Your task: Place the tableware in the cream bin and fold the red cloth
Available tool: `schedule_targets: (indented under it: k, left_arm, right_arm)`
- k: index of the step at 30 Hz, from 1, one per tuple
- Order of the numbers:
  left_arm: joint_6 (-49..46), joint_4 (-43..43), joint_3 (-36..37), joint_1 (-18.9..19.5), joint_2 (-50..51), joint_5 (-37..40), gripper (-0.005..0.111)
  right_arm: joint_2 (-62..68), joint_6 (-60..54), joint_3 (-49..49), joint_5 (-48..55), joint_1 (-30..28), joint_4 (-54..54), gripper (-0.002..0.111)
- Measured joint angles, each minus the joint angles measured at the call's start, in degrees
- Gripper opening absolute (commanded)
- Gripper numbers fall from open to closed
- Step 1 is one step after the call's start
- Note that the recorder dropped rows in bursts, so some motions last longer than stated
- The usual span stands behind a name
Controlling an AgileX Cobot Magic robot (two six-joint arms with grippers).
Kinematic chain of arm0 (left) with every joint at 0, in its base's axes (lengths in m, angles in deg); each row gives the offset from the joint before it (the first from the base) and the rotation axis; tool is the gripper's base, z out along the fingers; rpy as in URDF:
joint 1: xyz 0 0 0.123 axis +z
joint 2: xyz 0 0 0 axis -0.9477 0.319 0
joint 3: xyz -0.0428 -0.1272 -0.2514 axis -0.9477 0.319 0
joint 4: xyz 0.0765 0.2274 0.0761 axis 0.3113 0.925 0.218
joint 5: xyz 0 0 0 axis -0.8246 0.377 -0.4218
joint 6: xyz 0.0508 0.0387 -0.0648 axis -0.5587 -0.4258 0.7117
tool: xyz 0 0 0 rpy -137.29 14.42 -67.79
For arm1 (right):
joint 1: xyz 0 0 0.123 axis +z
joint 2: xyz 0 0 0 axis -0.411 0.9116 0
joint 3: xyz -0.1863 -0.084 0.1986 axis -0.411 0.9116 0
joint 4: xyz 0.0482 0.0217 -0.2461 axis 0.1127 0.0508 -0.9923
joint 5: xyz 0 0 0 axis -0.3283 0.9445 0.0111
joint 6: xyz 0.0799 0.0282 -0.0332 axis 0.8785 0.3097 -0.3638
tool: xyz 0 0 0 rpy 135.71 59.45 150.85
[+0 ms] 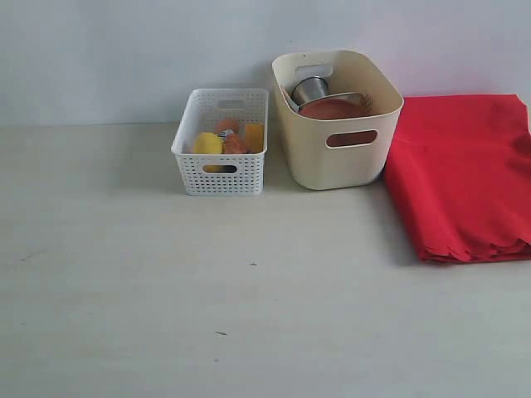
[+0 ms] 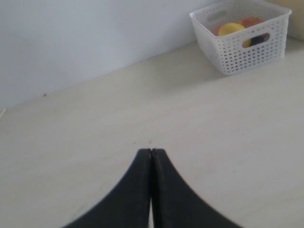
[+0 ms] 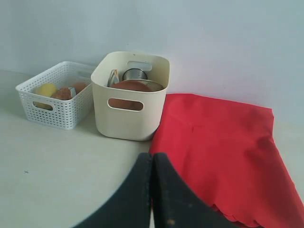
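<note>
basket (image 1: 221, 178): white, perforated, low, w/ handle cut-out; on table (image 1: 249, 298), nr back wall (image 1: 116, 50)
lemon (image 1: 207, 143): yellow, in basket, left side
orange block (image 1: 254, 135): in basket, right side
reddish item (image 1: 235, 146): betw. those two; can't tell what

A plain lab setup: bare pale tabletop (image 1: 249, 315), blank wall (image 1: 124, 50).

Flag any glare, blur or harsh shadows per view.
Exterior view: soft even light, faint shadows beside cream bin and white basket, no glare. Left wrist view: left gripper a dark, detail-poor silhouette. Right wrist view: red cloth heavily saturated, creases faint.
</note>
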Motion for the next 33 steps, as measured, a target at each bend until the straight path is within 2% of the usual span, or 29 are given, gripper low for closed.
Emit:
schedule_targets:
  k: [10, 12, 23, 33]
  left_arm:
    - [35.71, 11.37, 0.0, 1.59, 0.0, 0.09, 0.001]
    - [39.85, 14.01, 0.0, 2.25, 0.0, 0.6, 0.001]
    - [37.14, 15.97, 0.0, 5.18, 0.0, 1.57, 0.001]
    - [36.92, 16.08, 0.0, 5.35, 0.0, 1.57, 0.001]
  right_arm:
    - [0.0, 0.0, 0.0, 0.0, 0.0, 0.0, 0.0]
    - [0.0, 0.0, 0.0, 0.0, 0.0, 0.0, 0.0]
    - [0.0, 0.0, 0.0, 0.0, 0.0, 0.04, 0.0]
    - [0.0, 0.0, 0.0, 0.0, 0.0, 0.04, 0.0]
